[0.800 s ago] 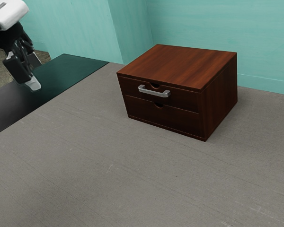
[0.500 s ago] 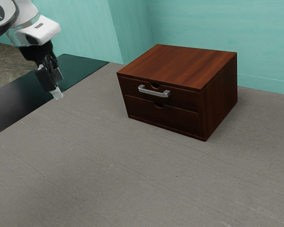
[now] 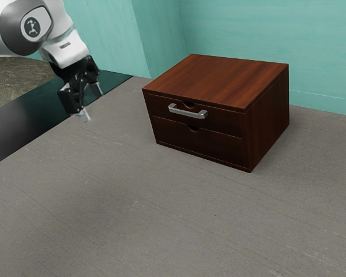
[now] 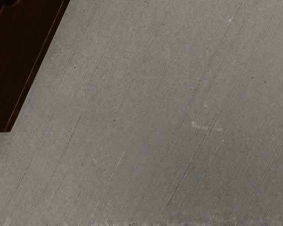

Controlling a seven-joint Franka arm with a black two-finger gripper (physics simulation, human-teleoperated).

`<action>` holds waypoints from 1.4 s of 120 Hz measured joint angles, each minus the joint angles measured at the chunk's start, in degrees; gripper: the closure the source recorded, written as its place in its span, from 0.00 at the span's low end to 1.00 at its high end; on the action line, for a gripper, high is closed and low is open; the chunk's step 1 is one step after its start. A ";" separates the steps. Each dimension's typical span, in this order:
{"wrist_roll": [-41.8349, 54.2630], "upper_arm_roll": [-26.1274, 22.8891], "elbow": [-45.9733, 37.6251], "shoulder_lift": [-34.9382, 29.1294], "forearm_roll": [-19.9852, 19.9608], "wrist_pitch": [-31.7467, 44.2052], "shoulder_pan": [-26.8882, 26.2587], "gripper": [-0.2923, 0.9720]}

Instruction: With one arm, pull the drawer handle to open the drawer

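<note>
the hand (image 3: 87, 105) hangs open and empty, well apart from the handle (image 3: 187, 111) of the shut drawer (image 3: 222, 120).

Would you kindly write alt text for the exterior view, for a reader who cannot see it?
A dark red-brown wooden two-drawer cabinet stands on a grey table, both drawers shut, a silver bar handle on the top one. The robot's black gripper hovers apart at the exterior view's left.
</note>
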 joint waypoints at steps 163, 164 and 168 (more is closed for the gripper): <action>26.85 -1.16 3.37 10.36 8.31 20.55 -1.64 0.23; 26.88 -1.17 3.40 10.41 8.31 20.64 -1.67 0.23; 26.99 -1.45 3.48 10.55 8.31 20.97 -1.68 0.23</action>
